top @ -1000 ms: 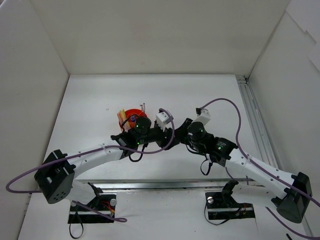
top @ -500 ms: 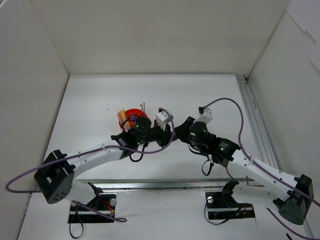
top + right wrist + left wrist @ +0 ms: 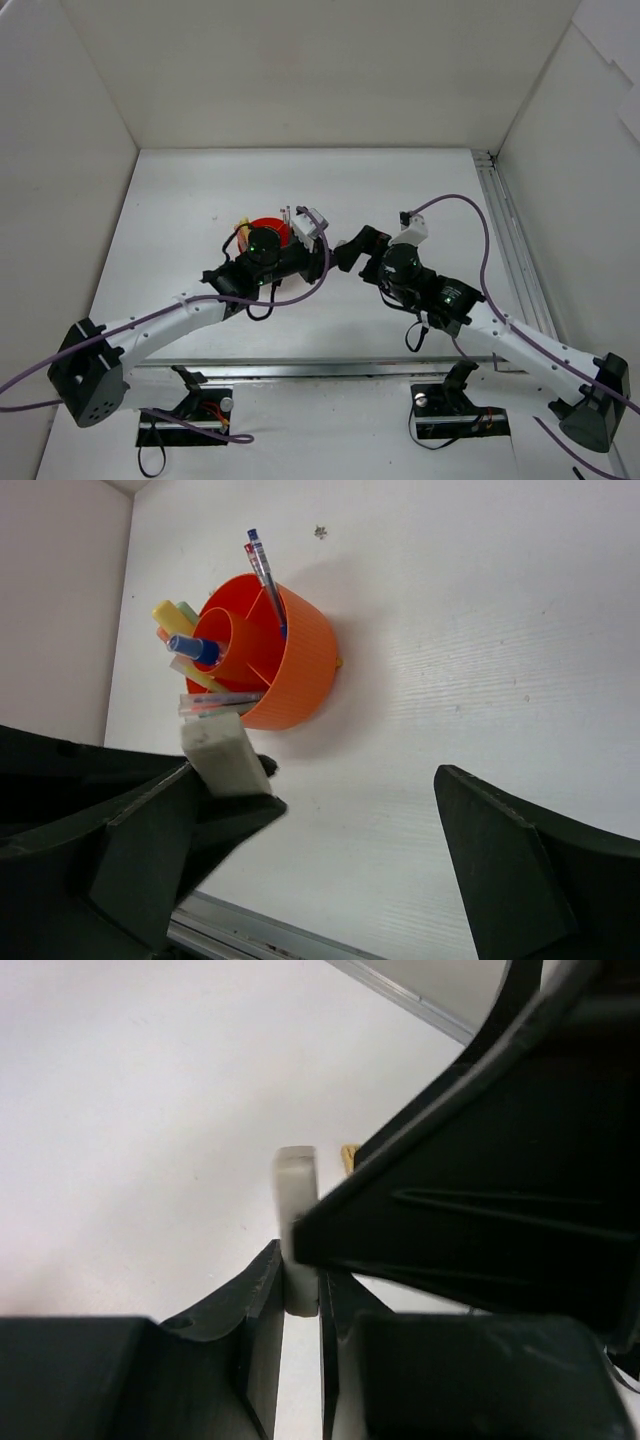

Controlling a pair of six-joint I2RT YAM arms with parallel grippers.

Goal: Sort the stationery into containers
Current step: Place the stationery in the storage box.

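Eraser clamped in left end effector, near bowl; right end effector wide.

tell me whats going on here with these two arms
The left gripper is shut on a pale eraser block, held off the table. The right gripper stands open close by, holding nothing. The orange bowl already has pens and markers standing in its compartments. The eraser is not in it yet.
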